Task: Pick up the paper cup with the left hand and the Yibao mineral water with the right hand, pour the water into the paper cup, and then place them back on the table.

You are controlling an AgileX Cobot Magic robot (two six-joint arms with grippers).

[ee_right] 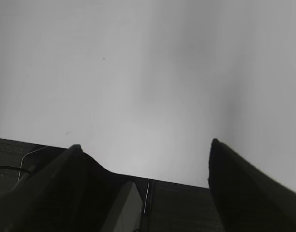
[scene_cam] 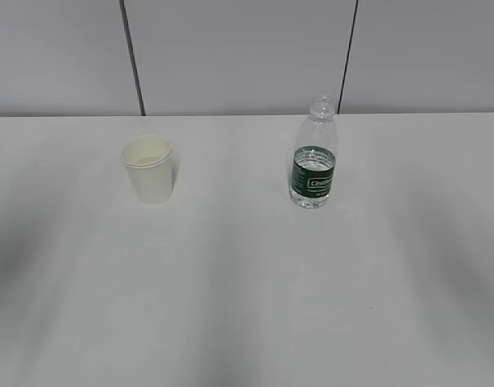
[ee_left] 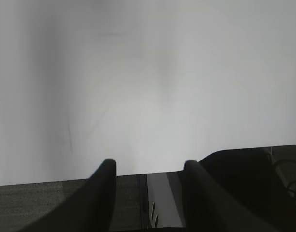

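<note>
A: The left end effector (ee_left: 147, 166) is seen only in its own wrist view: two dark fingers with a moderate gap between them and nothing held there. It is hung above the near edge of the large plain white matte desk (ee_left: 152, 82), and neither task object is in its sight.

B: And on the desk, from the left?

A: The small white tapered paper cup (scene_cam: 150, 169), cream inside with a rolled rim, is stood upright on the left, mouth up, presumably so it can be taken from the side and filled. Whether anything is in it cannot be told. Well apart to its right, the small clear ribbed plastic bottle of Yibao mineral water (scene_cam: 313, 157), dark green label and no cap, is stood upright. Water is seen up to about the top of the label. With the cap off, pouring is made possible without an unscrewing step.

B: The right end effector (ee_right: 145, 150)?

A: Its fingers are spread wide, wider than the left pair, and nothing is gripped. That spread is judged suited to the bottle's body. Neither arm is visible in the exterior view, so both picks are judged not yet begun.
</note>
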